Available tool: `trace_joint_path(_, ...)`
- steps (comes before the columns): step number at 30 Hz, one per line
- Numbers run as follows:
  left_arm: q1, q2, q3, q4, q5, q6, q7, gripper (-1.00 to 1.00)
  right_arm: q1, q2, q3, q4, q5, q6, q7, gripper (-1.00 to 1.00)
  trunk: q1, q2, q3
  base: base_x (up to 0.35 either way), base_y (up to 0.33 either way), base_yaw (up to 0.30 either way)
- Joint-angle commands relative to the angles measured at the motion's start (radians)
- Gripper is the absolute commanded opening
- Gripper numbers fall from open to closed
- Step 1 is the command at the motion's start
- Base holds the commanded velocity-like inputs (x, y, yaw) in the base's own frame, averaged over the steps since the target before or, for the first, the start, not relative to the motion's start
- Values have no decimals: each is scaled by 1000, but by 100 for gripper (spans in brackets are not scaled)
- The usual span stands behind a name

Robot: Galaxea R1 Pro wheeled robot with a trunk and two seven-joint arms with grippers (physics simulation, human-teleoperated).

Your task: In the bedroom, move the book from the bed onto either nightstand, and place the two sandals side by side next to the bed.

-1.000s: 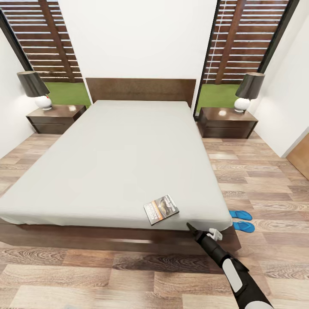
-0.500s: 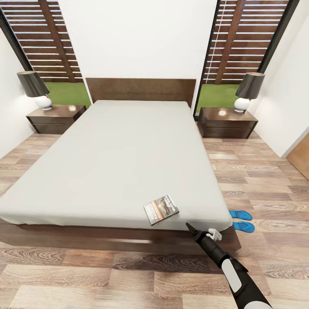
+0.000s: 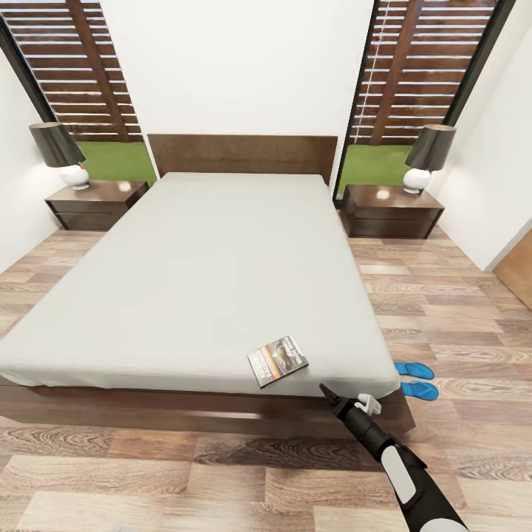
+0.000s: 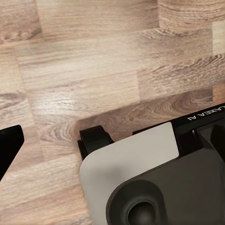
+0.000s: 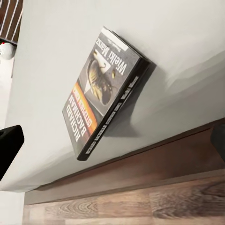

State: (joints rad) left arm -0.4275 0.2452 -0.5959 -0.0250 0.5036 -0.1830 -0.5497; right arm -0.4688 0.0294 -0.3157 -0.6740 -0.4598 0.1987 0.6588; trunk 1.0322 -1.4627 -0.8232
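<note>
Right claw [image 3: 330, 394] hangs spread at the grey-sheeted bed [image 3: 222, 258]'s foot corner. The thin dark orange-banded paperback book [image 3: 278, 360] lies just beyond, long axis skewed across the bed's edge.

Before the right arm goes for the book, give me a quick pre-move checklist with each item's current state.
1. Book lies flat on the bed, near the foot edge: ok.
2. Right pincer is short of the book, not touching it: ok.
3. Right pincer is open, fingers spread wide in the right wrist view: ok.
4. Nothing between pincer and book: ok.
5. Right nightstand top has free space beside the lamp: ok.
6. Sandals lie side by side on the floor by the bed: ok.
</note>
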Motion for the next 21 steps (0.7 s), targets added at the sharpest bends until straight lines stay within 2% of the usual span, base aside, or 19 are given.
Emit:
trace_joint_path(1,0,0,-9,0,7,-4,-3,100,-1,1,-5,0,-8,10,4,100,0,0,-1,0,0,0)
trace_joint_path(4,0,0,-9,0,7,-4,-3,100,-1,9,-6,9,-16,10,3,100,0,0,-1,0,0,0)
trace_joint_path(8,0,0,-9,0,7,-4,-3,100,-1,32,-2,96,-81,19,3,100,0,0,-1,0,0,0)
trace_joint_path(10,0,0,-9,0,7,-4,-4,100,-1,49,1,117,-94,38,3,100,0,0,-1,0,0,0)
trace_joint_path(15,0,0,-9,0,7,-4,-4,100,-1,78,7,137,-106,116,5,100,0,0,-1,0,0,0)
trace_joint_path(21,0,-7,-9,0,7,-4,-5,100,-1,85,10,139,-108,133,5,100,0,0,-1,0,0,0)
